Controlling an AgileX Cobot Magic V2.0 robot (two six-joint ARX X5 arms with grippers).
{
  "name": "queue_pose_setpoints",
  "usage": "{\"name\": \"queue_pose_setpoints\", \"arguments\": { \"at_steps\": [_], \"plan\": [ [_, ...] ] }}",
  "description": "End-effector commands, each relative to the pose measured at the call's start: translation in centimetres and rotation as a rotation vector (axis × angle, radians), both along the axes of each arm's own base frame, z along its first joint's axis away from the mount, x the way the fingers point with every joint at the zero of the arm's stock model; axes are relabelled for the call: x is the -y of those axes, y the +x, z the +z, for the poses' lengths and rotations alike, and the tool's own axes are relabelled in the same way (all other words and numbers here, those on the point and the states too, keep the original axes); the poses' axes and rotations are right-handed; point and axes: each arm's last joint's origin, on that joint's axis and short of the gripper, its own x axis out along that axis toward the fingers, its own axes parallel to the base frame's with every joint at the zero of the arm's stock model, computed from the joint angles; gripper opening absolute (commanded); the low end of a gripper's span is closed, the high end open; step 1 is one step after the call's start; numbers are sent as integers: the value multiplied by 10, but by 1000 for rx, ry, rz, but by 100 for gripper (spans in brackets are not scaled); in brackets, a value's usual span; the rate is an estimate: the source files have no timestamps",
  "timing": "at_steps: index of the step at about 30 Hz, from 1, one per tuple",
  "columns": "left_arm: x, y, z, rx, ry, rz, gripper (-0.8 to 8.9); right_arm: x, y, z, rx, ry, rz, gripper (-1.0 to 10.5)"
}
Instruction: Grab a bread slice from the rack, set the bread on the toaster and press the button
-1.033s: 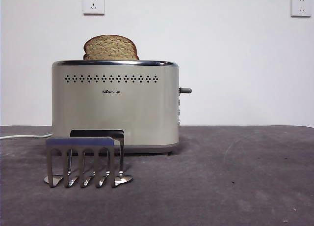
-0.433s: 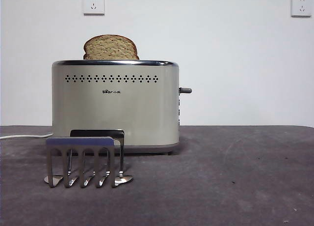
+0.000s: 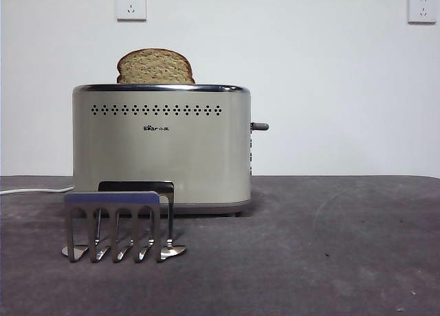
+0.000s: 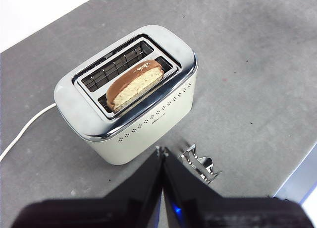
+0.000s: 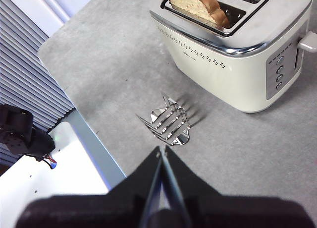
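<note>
The slice of bread [image 3: 155, 66] stands upright in the toaster's [image 3: 161, 148] nearer slot, its rounded top above the chrome rim; the left wrist view shows the bread [image 4: 134, 84] there too, with the slot beside it bare. In front of the toaster, the steel rack [image 3: 118, 223] holds nothing. The side lever [image 3: 259, 126] sits high on the toaster's right end. My left gripper [image 4: 162, 150] hangs shut, high above the table near the rack [image 4: 199, 162]. Also shut, my right gripper [image 5: 161, 150] hovers high over the rack [image 5: 170, 120]. Neither arm shows in the front view.
A white power cord [image 3: 34, 189] runs off to the left from behind the toaster. Round buttons [image 5: 280, 72] line the toaster's end panel under the lever. The dark grey table [image 3: 330, 247] ends at a white ledge [image 5: 59, 178] close to the rack.
</note>
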Motion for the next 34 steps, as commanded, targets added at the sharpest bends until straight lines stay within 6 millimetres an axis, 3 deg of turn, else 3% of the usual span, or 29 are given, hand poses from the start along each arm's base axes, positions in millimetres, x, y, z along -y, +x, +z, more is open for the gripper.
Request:
{"name": "queue_pose_setpoints", "arguments": {
  "at_steps": [1,11,19,22,27,34],
  "plan": [
    [0,0,0,2,-4,4,-3,0,1,-1,4,-3,6,1],
    [-3,2,4,56,5,48,-3,0,1,-1,4,-3,6,1],
    [-34,-4,43,501,-120,170,-3,0,1,-1,4,-3,5,1],
    [-46,-12,45,636,-155,194,-3,0,1,-1,4,-3,5,1],
    [-59,-25,18,818,-155,271,-3,0,1,-1,4,-3,5,1],
    [-70,-37,-65,931,-123,366,-3,0,1,-1,4,-3,5,1]
  ]
}}
